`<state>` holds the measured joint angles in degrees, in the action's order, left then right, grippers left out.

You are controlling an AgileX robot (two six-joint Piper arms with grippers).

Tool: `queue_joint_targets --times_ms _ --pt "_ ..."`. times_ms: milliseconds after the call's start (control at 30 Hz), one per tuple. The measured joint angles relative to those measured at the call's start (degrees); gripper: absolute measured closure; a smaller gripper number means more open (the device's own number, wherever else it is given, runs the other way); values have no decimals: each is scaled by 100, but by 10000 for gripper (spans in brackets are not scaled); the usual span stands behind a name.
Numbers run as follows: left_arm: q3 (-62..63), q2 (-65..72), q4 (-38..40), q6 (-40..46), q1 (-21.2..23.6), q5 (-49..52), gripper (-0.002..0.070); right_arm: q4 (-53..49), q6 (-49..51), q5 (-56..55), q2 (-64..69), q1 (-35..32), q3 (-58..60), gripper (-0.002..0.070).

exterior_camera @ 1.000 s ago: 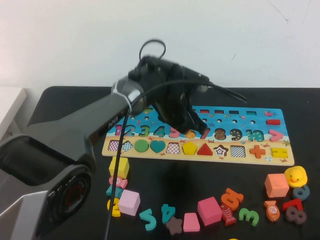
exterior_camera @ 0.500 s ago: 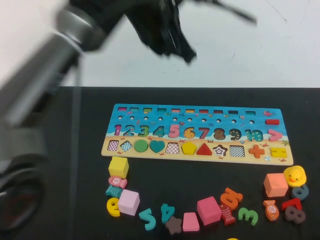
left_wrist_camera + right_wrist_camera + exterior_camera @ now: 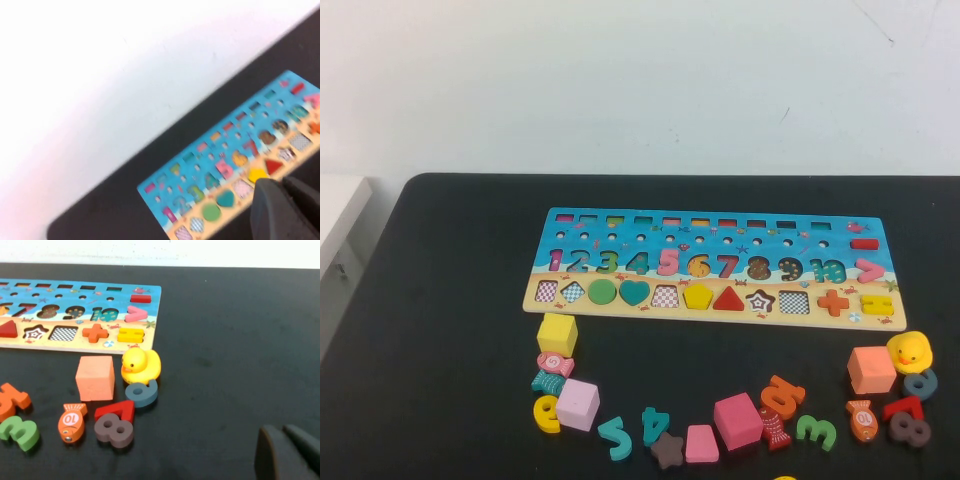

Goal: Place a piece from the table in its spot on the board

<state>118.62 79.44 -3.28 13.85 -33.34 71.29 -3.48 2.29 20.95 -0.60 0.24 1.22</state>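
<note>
My left tool [image 3: 282,202] is clenched on nothing, its dark fingers pressed together, and it hangs high above the desk [image 3: 450,300], looking down on the board [image 3: 220,172]. My right tool [image 3: 290,452] sits low over bare desk on the right; its fingers also look pressed together, holding nothing. The piece [image 3: 698,296] lies flat in its pentagon slot in the board's [image 3: 570,222] sandy band, between a chequered empty slot and the red triangle [image 3: 729,299]. Loose parts lie on the desk before the board: a yellow cube [image 3: 557,334] at the left, pink cubes [image 3: 578,404] and numbers in the middle, an orange cube [image 3: 95,378] just left of the duck [image 3: 141,366] at the right.
</note>
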Motion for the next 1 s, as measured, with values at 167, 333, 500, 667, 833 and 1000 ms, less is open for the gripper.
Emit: queue_joint_targets --times_ms 167,333,500,667,833,1000 --pt "-2409 -1623 94 48 0 -1216 675 0 0 0 0 0 0 657" --pt "-5147 -3394 132 62 0 -3099 675 0 0 0 0 0 0 657" --pt "-7096 -4793 164 -503 0 -4512 675 0 0 0 0 0 0 657" --pt "-7987 -5266 121 -822 0 -4779 675 0 0 0 0 0 0 657" --pt "-8620 -5289 99 -841 0 -4649 675 0 0 0 0 0 0 658" --pt "-9095 -5289 99 -844 0 -4547 675 0 0 0 0 0 0 657"
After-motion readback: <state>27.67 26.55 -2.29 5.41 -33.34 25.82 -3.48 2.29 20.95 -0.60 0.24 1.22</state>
